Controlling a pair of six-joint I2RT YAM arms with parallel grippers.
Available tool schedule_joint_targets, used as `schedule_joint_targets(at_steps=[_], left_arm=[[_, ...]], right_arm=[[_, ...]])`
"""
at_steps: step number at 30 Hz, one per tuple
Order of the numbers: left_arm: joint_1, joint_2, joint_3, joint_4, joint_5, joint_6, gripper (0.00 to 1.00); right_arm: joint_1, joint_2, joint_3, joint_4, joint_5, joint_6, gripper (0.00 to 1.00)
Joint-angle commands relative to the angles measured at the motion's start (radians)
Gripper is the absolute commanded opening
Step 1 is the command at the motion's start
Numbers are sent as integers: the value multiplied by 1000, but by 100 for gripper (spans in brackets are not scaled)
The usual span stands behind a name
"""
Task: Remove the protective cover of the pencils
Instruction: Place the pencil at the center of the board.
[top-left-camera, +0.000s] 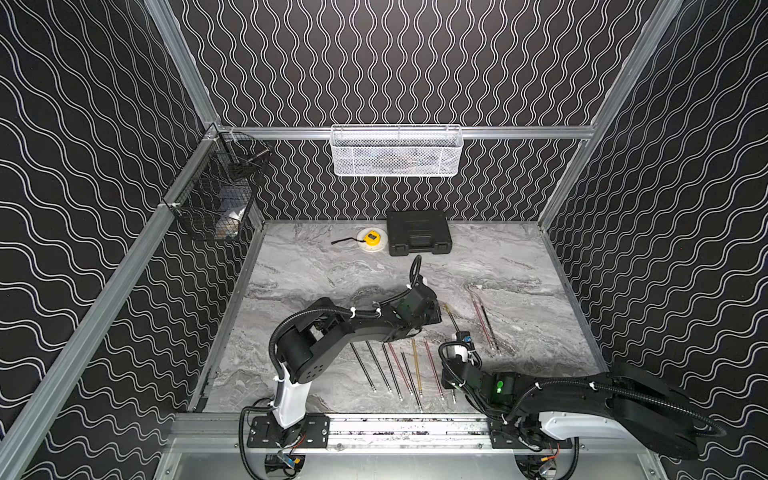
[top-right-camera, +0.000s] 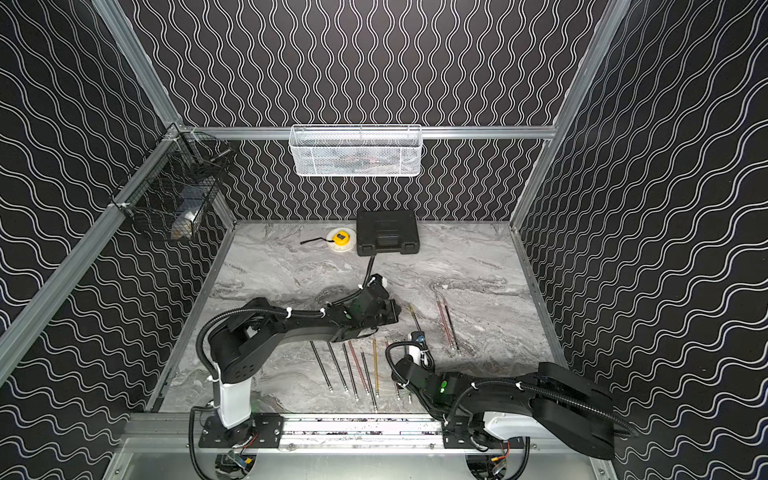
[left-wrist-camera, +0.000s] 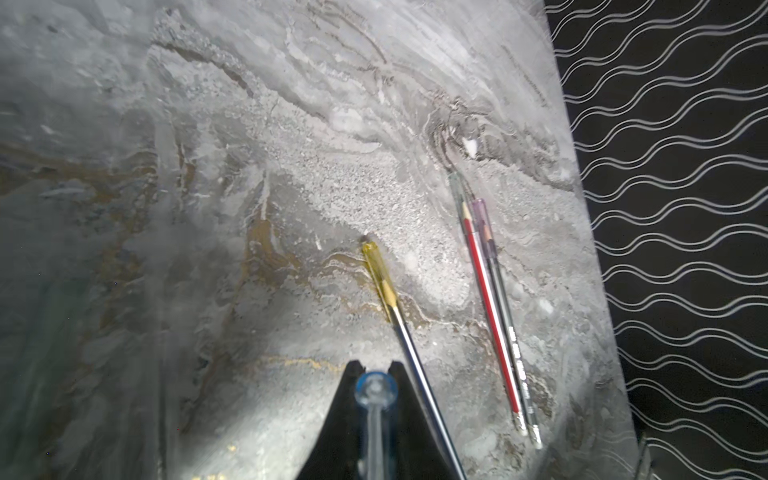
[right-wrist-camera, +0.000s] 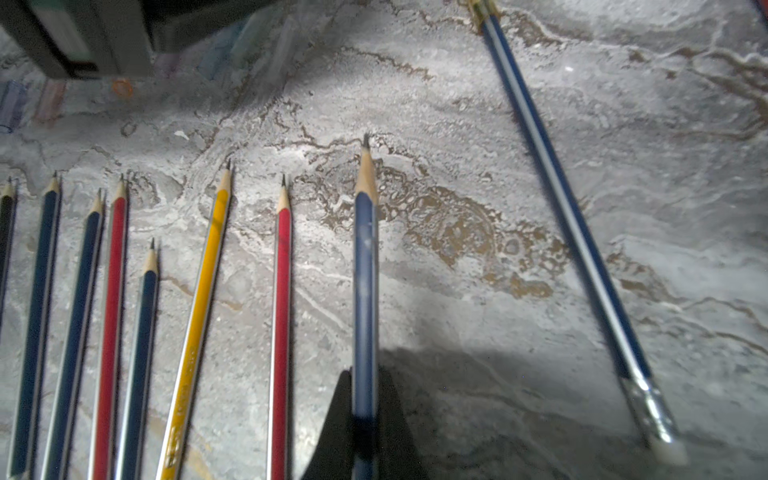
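In the left wrist view my left gripper (left-wrist-camera: 375, 365) is shut on a bluish translucent protective cover (left-wrist-camera: 376, 388), seen end-on. My right gripper (right-wrist-camera: 365, 374) is shut on a dark blue pencil (right-wrist-camera: 365, 257) whose sharpened tip is bare. Several bare pencils (right-wrist-camera: 116, 291) lie in a row beside it. Another blue pencil (left-wrist-camera: 409, 340) wears a yellow cover (left-wrist-camera: 379, 270). A red and a black pencil (left-wrist-camera: 492, 307) lie together, both capped. In a top view the left gripper (top-left-camera: 438, 313) and the right gripper (top-left-camera: 462, 337) are close together, mid-table.
Loose covers (right-wrist-camera: 50, 99) lie on the marble table (top-left-camera: 311, 270) under the left arm. A black case (top-left-camera: 419, 232) and a yellow tape measure (top-left-camera: 371, 239) sit at the back. A white basket (top-left-camera: 397, 151) and a black wire basket (top-left-camera: 216, 187) hang on the walls.
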Motion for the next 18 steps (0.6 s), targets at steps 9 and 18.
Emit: schedule_joint_targets(at_steps=[9,18], left_arm=[[-4,78,56,-117,-72,33,0],[-4,93,71,-152,-98,39,4]], right_arm=[[-22,38,8,38,-54,21,16],[-24,38,8,38,-62,24,36]])
